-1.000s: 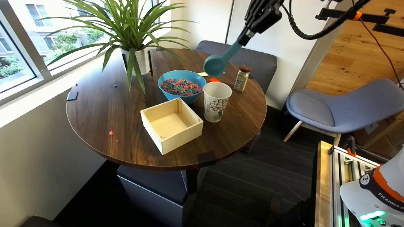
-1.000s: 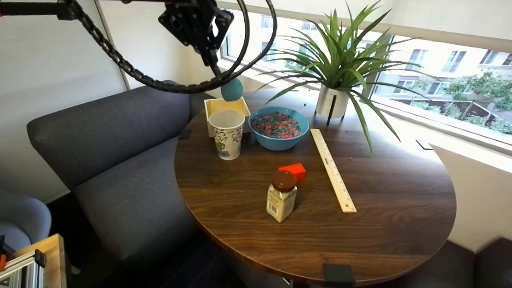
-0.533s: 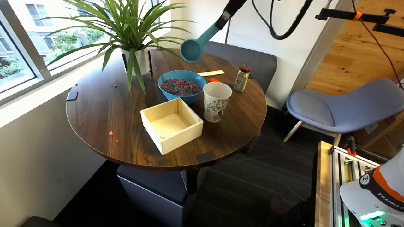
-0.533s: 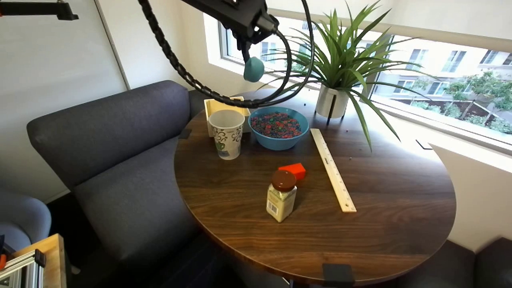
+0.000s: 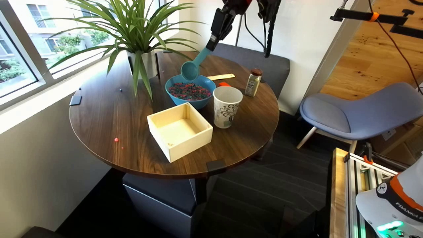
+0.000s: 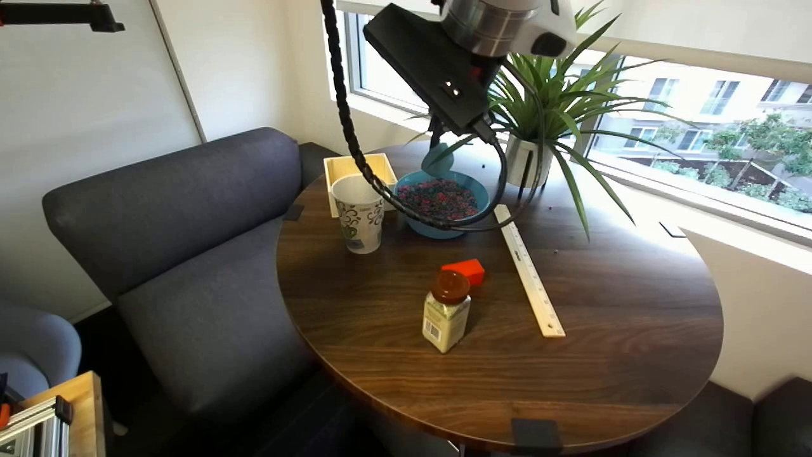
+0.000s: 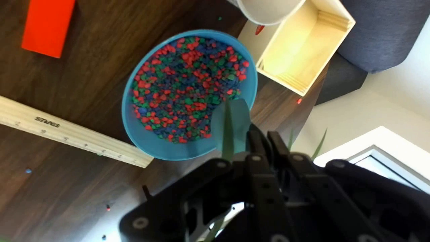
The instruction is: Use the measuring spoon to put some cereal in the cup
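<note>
Tool (image 5: pixel 212 43) clamping one measuring spoon (image 5: pixel 190 70) (teal), one cup (image 5: pixel 226 110), one bowl (image 5: pixel 197 104)

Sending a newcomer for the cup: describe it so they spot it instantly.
On the round wooden table, find the blue bowl of colourful cereal. Beside it and the open box stands the cup: unlike them, whitish, tall and printed with dark swirls.
</note>
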Action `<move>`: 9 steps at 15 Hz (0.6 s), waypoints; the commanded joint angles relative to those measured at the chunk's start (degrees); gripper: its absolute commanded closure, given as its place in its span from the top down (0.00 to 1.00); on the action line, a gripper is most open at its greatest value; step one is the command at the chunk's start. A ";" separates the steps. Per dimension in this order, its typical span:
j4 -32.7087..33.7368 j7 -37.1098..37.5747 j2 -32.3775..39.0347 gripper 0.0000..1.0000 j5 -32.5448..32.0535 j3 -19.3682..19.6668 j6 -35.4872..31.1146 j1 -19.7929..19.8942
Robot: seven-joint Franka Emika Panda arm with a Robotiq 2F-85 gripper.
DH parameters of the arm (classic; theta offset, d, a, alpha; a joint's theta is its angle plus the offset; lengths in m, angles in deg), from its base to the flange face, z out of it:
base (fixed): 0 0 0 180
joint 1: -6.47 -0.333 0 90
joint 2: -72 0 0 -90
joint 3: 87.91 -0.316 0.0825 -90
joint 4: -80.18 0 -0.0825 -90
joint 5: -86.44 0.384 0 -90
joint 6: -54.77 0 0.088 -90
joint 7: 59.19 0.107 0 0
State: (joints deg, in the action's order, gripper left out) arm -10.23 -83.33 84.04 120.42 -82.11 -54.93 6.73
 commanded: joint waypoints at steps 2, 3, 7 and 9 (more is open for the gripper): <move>9.85 7.21 8.35 0.02 -0.17 -2.57 8.62 4.68; 11.38 8.29 9.57 0.02 -0.28 -2.96 10.78 5.29; 16.61 12.36 14.13 0.02 -0.67 -4.11 17.25 6.97; 18.65 15.14 15.70 0.34 -1.32 -4.15 18.57 7.20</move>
State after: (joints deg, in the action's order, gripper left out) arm 3.01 -72.80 96.11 120.33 -85.00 -39.90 12.64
